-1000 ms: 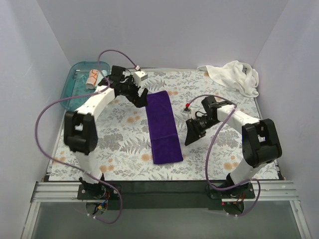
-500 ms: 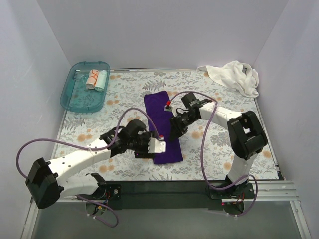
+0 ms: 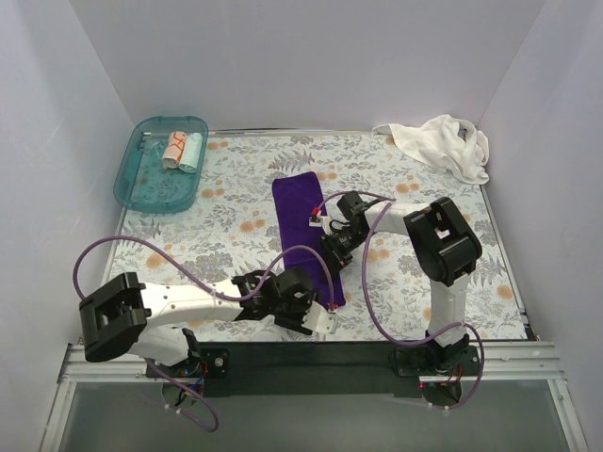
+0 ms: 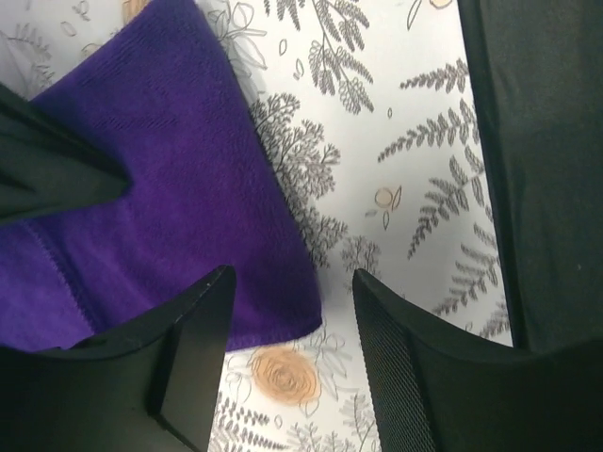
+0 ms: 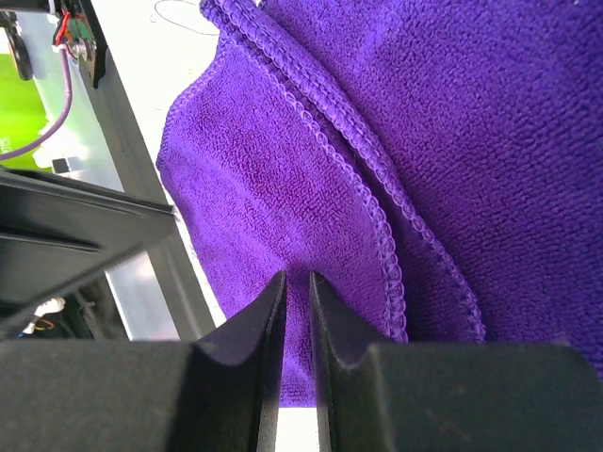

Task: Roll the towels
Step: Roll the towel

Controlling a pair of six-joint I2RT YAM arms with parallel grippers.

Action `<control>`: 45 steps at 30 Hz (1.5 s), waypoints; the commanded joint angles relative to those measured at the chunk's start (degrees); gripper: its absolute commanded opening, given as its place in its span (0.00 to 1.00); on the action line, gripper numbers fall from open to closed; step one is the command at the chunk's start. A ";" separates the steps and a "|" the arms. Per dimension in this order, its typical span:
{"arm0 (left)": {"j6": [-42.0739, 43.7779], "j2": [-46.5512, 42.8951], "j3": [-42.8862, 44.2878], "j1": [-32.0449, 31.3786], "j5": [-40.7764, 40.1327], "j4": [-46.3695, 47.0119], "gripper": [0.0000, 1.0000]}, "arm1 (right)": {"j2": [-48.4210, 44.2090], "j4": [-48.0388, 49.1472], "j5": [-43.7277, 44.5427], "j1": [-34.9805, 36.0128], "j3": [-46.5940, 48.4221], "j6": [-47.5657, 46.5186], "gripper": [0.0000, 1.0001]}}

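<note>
The dark purple towel (image 3: pixel 301 226) lies flat as a long strip on the floral sheet. My right gripper (image 3: pixel 332 254) sits low on the strip's right edge. In the right wrist view it (image 5: pixel 297 279) is shut, with a fold of the purple towel (image 5: pixel 283 169) pinched between its fingers. My left gripper (image 3: pixel 328 309) reaches along the near edge to the strip's near left corner. In the left wrist view it (image 4: pixel 294 279) is open, and that corner of the purple towel (image 4: pixel 160 188) lies between its fingers. The white towel (image 3: pixel 443 143) is crumpled at the far right.
A teal tray (image 3: pixel 141 188) at the far left holds two small rolled towels, one white-orange (image 3: pixel 175 149) and one pale teal (image 3: pixel 192 151). The table's black near edge (image 4: pixel 546 141) runs close beside my left gripper. White walls enclose the table.
My left arm swung from the purple towel's far left corner to its near left corner, its jaws narrowing. My right gripper moved left onto the towel's edge and closed on it.
</note>
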 commanded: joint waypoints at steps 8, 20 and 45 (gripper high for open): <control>-2.17 8.56 0.57 -1.03 -0.95 5.62 0.22 | 0.57 1.92 1.72 0.16 -2.05 -1.25 0.19; -4.37 10.15 7.41 4.40 22.32 -10.54 0.00 | -8.21 3.15 0.49 1.12 -8.83 -3.27 0.22; -3.58 17.44 22.45 26.30 42.29 -19.17 0.00 | -2.42 2.18 4.27 0.16 -1.09 -2.83 0.31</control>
